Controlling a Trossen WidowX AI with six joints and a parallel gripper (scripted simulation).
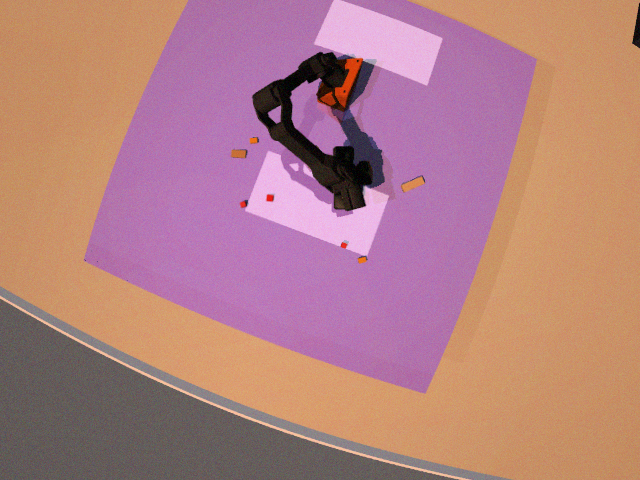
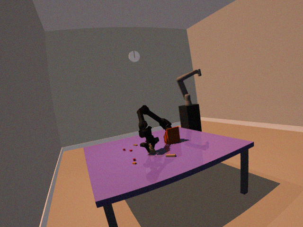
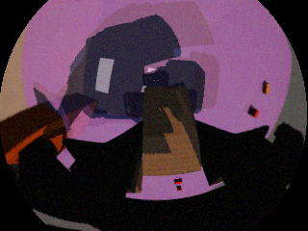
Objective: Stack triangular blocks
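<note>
Presently the gripper (image 1: 348,199) is clamped on a tan-brown triangular block (image 3: 165,137). In the wrist view the block's flat face, with a stepped shadow across it, fills the gap between the two dark fingers. From the exterior view the gripper (image 2: 149,146) hangs low over the purple desk (image 1: 206,289), with the block (image 2: 151,148) at its tip. Contact with the desk cannot be confirmed.

The gripper sits over the edge of a pale rectangular patch (image 1: 289,209). A tan rectangular block (image 1: 413,183) lies near it, apart from it. Small red cubes (image 1: 269,197) and orange pieces (image 1: 238,153) are scattered well apart around the patch.

The black arm (image 1: 289,136) folds back to an orange box-shaped body (image 1: 345,82), beside a second pale patch (image 1: 379,41). The second triangular block cannot be identified with confidence.
</note>
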